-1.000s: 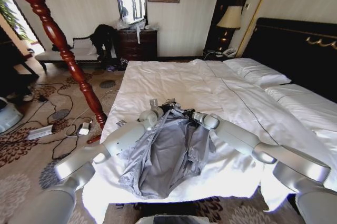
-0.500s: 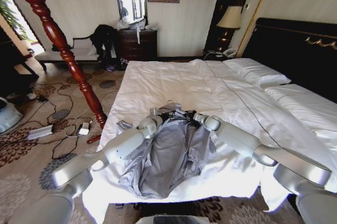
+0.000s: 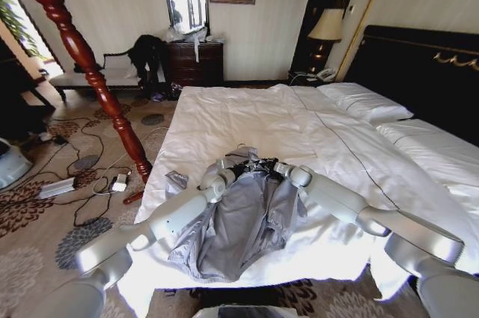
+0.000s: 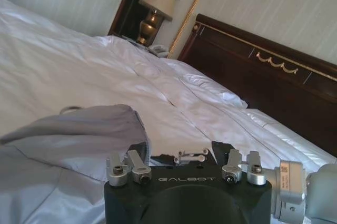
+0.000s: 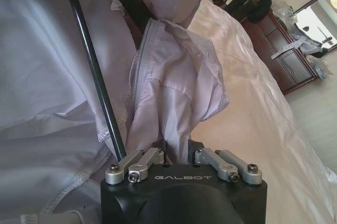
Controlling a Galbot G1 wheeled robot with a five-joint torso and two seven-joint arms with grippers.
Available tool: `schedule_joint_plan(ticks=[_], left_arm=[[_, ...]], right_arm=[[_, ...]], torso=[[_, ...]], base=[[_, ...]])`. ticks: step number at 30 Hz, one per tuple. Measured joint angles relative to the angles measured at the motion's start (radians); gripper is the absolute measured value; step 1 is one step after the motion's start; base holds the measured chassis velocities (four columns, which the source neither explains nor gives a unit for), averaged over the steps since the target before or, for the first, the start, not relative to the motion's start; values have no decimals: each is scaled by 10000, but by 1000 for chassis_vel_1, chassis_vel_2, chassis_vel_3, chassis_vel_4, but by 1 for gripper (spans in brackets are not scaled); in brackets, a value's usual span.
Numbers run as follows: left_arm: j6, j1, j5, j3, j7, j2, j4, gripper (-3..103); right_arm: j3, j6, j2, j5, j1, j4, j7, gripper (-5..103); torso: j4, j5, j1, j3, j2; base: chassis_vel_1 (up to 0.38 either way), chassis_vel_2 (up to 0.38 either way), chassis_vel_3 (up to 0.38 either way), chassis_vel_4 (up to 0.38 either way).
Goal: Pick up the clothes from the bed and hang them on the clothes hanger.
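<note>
The clothes, a silvery-grey jacket [image 3: 239, 221], lie crumpled on the near part of the white bed [image 3: 247, 116]. Both grippers meet at the collar end. My left gripper [image 3: 228, 170] is against the collar's left side. My right gripper [image 3: 275, 167] is on its right side. A bit of the black clothes hanger [image 3: 253, 165] shows between them. In the right wrist view, my right gripper [image 5: 176, 155] is shut on a fold of the jacket [image 5: 174, 92], and the hanger's thin black bar [image 5: 95, 76] runs beside it. In the left wrist view, the jacket [image 4: 73, 134] lies to the left of my left gripper [image 4: 187, 161].
A tall reddish wooden pole stand [image 3: 82, 56] rises left of the bed. Cables and adapters [image 3: 82, 176] litter the carpet below it. Pillows [image 3: 363, 101] and the black headboard [image 3: 419, 63] lie to the right. A dresser [image 3: 194, 60] and a black garment heap [image 3: 146, 52] stand at the back.
My left arm has drawn back slightly, its gripper opening at the collar. The collar has bunched up slightly. My right gripper has hardly moved.
</note>
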Motion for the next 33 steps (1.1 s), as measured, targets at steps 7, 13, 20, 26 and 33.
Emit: schedule_joint_plan(ticks=[7, 13, 20, 26, 33], left_arm=[[239, 621, 374, -517, -430, 1159, -970, 96], [274, 1434, 443, -757, -321, 2046, -1878, 100], [321, 3118, 875, -1844, -218, 3271, -3282, 100], [322, 4644, 892, -3646, -145, 4282, -4320, 100], [378, 5007, 477, -4681, -144, 4638, -4492, 100]], right_arm=[[100, -4, 172, -133, -118, -13, 24, 24], [103, -41, 231, -183, -118, -58, 135, 40], [409, -104, -140, -186, -312, 365, 203, 67], [1361, -216, -782, -146, -895, 1386, 376, 94], [2978, -799, -2145, 1199, -2372, 3736, 789, 100]], torso=[[1, -1, 0, 0, 0], [-5, -1, 0, 0, 0], [0, -2, 0, 0, 0], [4, 1, -1, -1, 1], [-3, 4, -1, 0, 1]], base=[[0, 0, 0, 0], [0, 0, 0, 0], [0, 0, 0, 0], [0, 0, 0, 0], [0, 0, 0, 0]])
